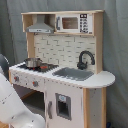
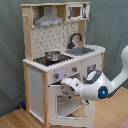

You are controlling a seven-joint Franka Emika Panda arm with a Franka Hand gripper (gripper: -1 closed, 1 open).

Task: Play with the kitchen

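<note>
Facing the kitchen (image 2: 60, 55), jaws (image 2: 64, 83) at its front panel.

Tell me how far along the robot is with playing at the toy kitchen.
Done: in the second exterior view, the white oven door under the stovetop of the pale wood and white toy kitchen stands open. In hand: the white robot gripper sits at that door's top edge. Left: the silver pot, black faucet and grey sink look untouched.
</note>
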